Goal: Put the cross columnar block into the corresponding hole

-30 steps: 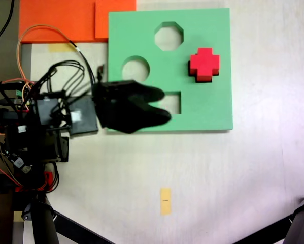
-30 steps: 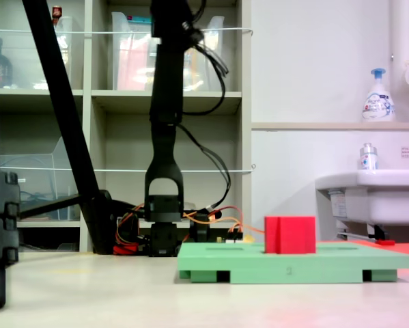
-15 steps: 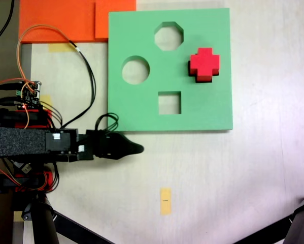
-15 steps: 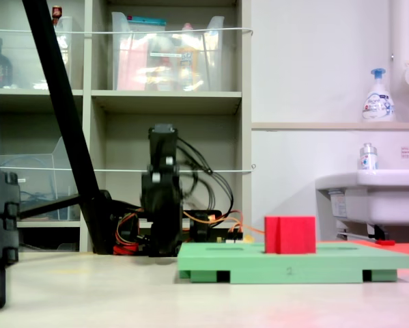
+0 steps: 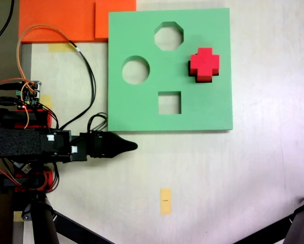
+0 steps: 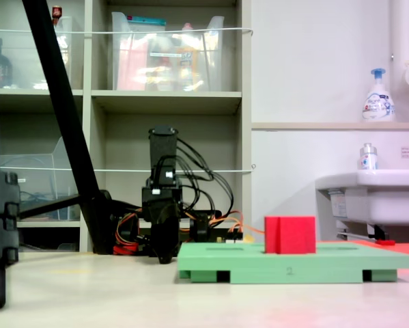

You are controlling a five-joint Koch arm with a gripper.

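Red foam, plus-shaped: the cross columnar block [image 5: 204, 63] sat in the green foam board [image 5: 141, 109], in the corresponding hole [image 5: 206, 77] near the board's edge on the first exterior view's right; only a dark sliver of that cutout showed below the block. In the second exterior view the block [image 6: 290, 235] stood upright w/ its top half proud of the board [image 6: 211, 263], nothing touching it.

Rel. to the board, first exterior view: octagonal cutout [image 5: 168, 35] near the top edge, round cutout [image 5: 136, 70] toward the left edge, square cutout [image 5: 169, 102] lower centre. All three showed the pale table [image 5: 253, 168] through them.

The gripper [image 5: 126, 146] lay off the board, just below its lower-left corner in the first exterior view, apart from it, over bare table. Jaws pressed together to one dark tapered tip, no gap seen, nothing held. It was well apart from the block, on the opposite side of the board. The arm [image 5: 20, 143] ran horizontally from the gripper toward the first exterior view's left edge, w/ orange and black cables [image 5: 65, 46] looping above it. In the second exterior view the gripper [image 6: 163, 254] pointed down just beside the board's left end; contact w/ the table couldn't be told.

Orange sheets [image 5: 55, 20] lay against the board's top-left corner. A small yellow tag [image 5: 165, 201] lay on the table well below the board.
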